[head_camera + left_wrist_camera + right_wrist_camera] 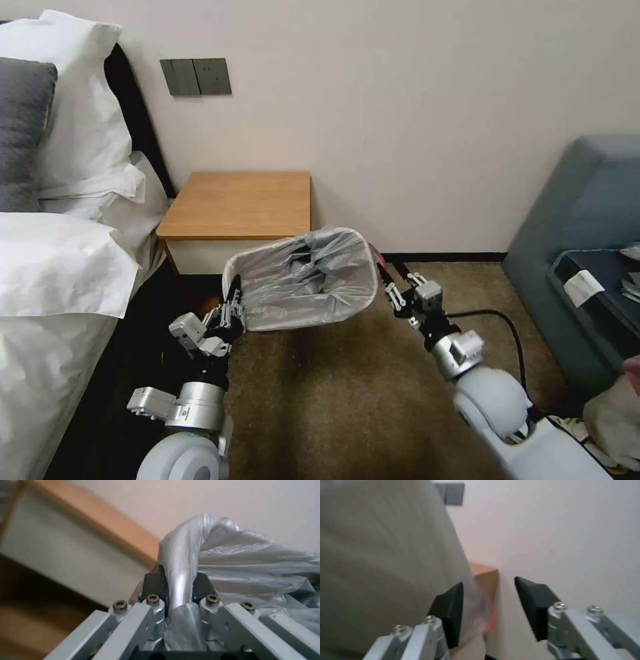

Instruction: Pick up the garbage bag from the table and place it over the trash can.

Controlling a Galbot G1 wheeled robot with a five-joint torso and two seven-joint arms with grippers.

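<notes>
Crinkly grey plastic, the garbage bag (308,279), already lines the trash can (267,317), which hangs tipped in the air in front of the table (240,203). My left gripper (230,312) is pinched tight on the bag-wrapped rim on its side. My right gripper (389,283) sits at the other side with its pads (448,612) spread apart, one just touching the bag's pink edge. I think the covering step is nearly done. Next I would need a gentle set-down on the carpet (333,400).
</notes>
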